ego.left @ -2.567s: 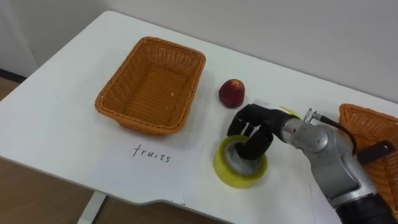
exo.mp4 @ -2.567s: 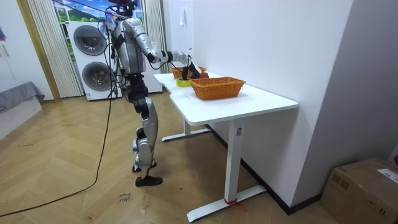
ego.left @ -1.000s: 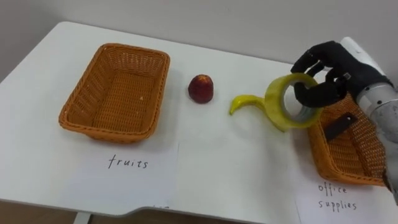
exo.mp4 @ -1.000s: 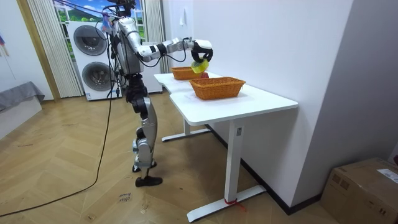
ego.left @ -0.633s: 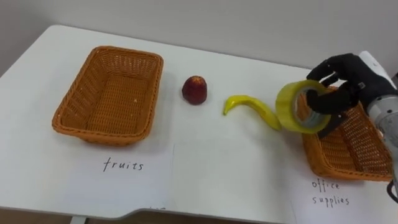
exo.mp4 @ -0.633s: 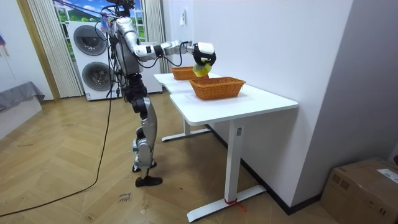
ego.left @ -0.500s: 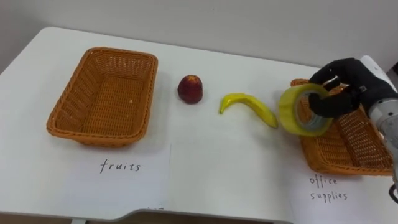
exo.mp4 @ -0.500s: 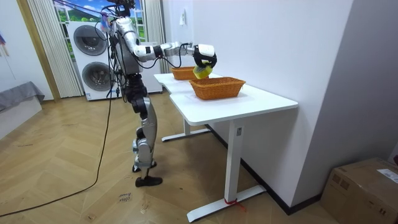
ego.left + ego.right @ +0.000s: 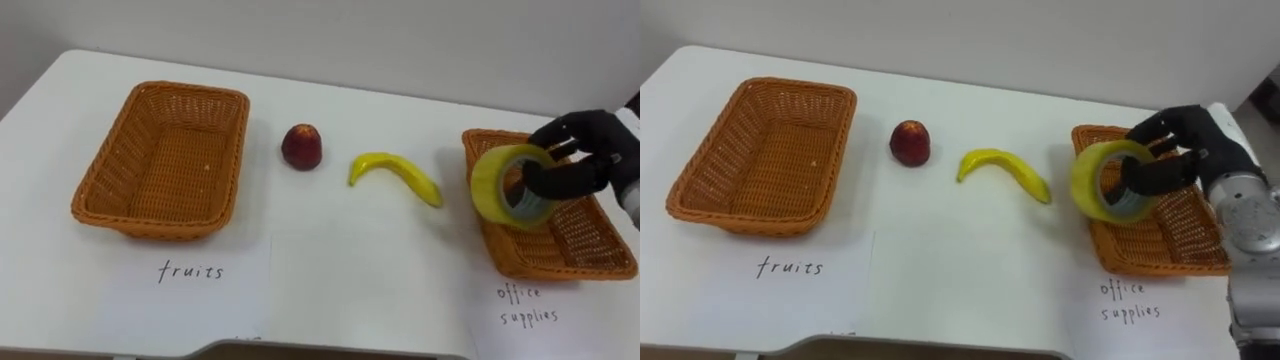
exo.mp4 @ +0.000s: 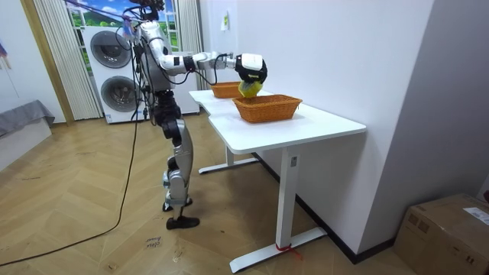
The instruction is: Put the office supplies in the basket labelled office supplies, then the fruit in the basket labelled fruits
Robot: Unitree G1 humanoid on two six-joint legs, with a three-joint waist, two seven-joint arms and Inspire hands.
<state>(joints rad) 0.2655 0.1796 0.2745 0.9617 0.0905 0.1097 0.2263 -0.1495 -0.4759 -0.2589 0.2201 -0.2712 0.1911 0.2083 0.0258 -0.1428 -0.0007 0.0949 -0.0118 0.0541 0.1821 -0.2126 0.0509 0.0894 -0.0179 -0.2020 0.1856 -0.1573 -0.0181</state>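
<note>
Grasping the yellow tape roll (image 9: 487, 184), the right hand's (image 9: 592, 148) fingers (image 9: 560, 179) hold it over the office basket (image 9: 580, 263), hiding its left wall.

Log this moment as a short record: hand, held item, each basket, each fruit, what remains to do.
right hand: shut on the tape roll
tape roll position: above the left end of the office supplies basket, not yet released
fruit basket: no fruit inside
apple: on the table, right of the fruit basket
banana: on the table, between apple and office supplies basket
remaining: release tape, move both fruits
</note>
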